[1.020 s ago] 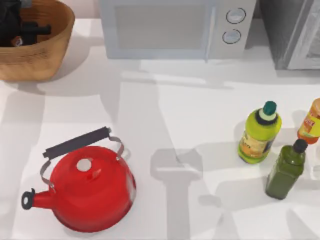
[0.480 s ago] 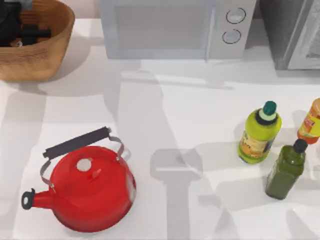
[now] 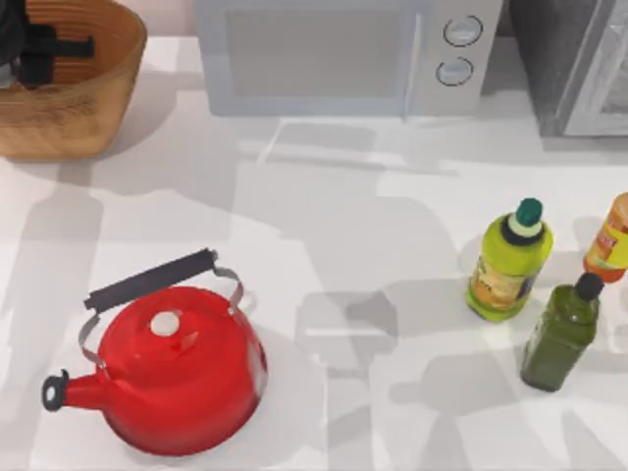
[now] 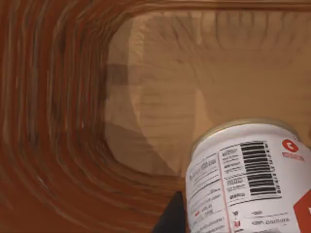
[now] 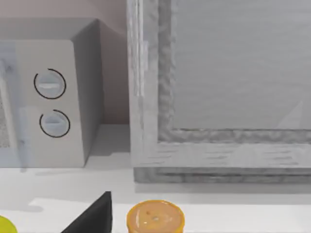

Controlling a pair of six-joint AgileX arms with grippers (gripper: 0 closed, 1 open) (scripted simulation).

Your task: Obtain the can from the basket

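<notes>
The wicker basket [image 3: 116, 69] stands at the table's far left corner. My left gripper [image 3: 44, 46] reaches down inside it from the left edge of the top view. In the left wrist view the can [image 4: 248, 179], white with a barcode label and a pale rim, sits right against a dark finger [image 4: 170, 218], with the ribbed basket wall [image 4: 53, 121] and floor behind it. The left gripper looks shut on the can. A dark part of my right gripper [image 5: 92, 218] shows in the right wrist view, near the back right of the table.
A red kettle [image 3: 177, 368] with a black handle sits front left. A microwave [image 3: 334, 54] and a grey cabinet [image 3: 579, 69] line the back. A yellow-green bottle [image 3: 508, 260], a dark green bottle [image 3: 561, 334] and an orange bottle [image 3: 610, 240] stand at the right.
My left gripper has shifted toward the top-left corner of the top view inside the basket. The arm shadows on the table have shifted too.
</notes>
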